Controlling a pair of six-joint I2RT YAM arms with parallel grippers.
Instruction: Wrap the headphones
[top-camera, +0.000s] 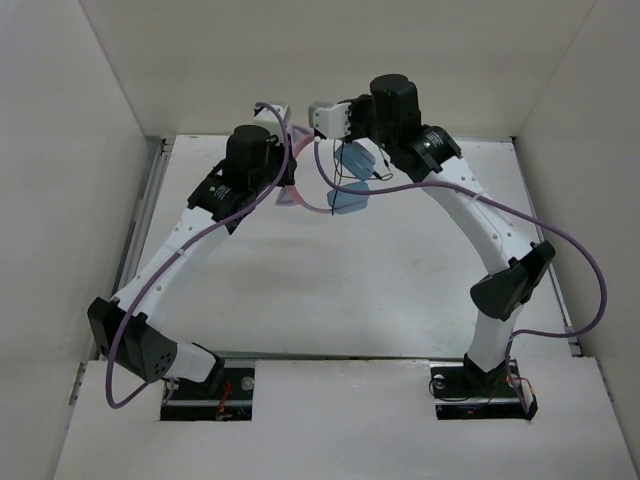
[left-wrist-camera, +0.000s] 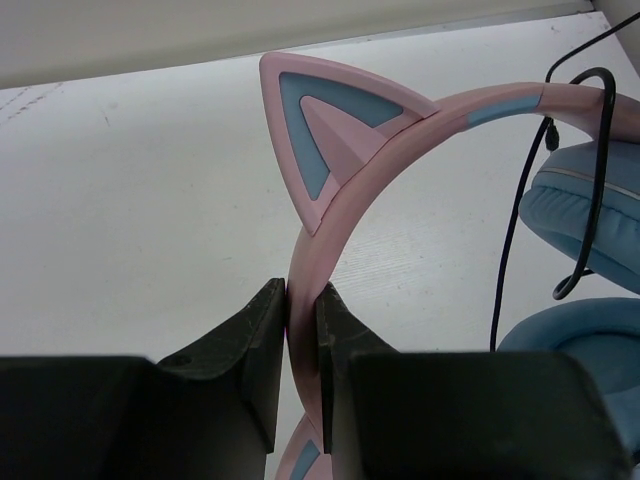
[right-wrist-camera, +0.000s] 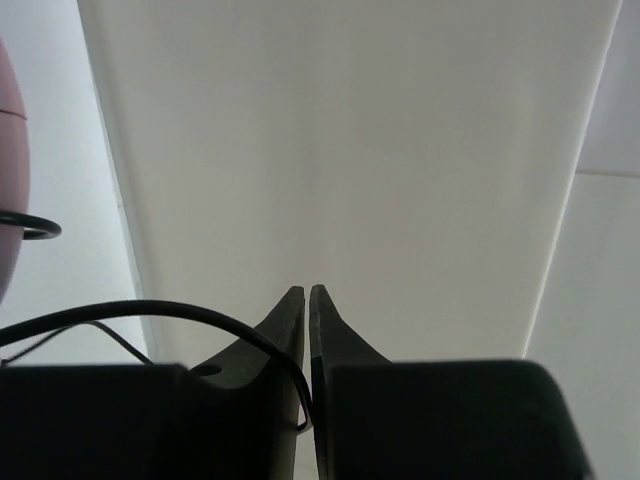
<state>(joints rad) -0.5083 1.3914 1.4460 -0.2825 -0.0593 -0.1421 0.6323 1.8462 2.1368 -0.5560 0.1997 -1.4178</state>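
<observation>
White table (top-camera: 350, 290) with white walls on three sides; both arms reach to the far centre. Note that the headphones (top-camera: 346, 186) are off the surface, held up above the far middle of the table between the two wrists. In the left wrist view the pink headband (left-wrist-camera: 345, 180) stands on edge with one cat ear uppermost, and the two blue ear cups (left-wrist-camera: 590, 210) sit close together at the right. The left gripper (left-wrist-camera: 300, 295) is clamped on the headband just below that ear, jaws tight against both faces of the band. The thin black cable (left-wrist-camera: 510, 230) hangs in loose loops beside the cups; one loop crosses over the band above them, which you could read as a first turn, though I cannot confirm it goes round. The right gripper (right-wrist-camera: 306, 292) has its jaws all but touching, and the cable (right-wrist-camera: 150, 315) runs across into the slit between them, apparently pinched. Judgement: pick-up and cable capture done; winding barely begun, with most of the slack left to wrap and the end left to secure.
</observation>
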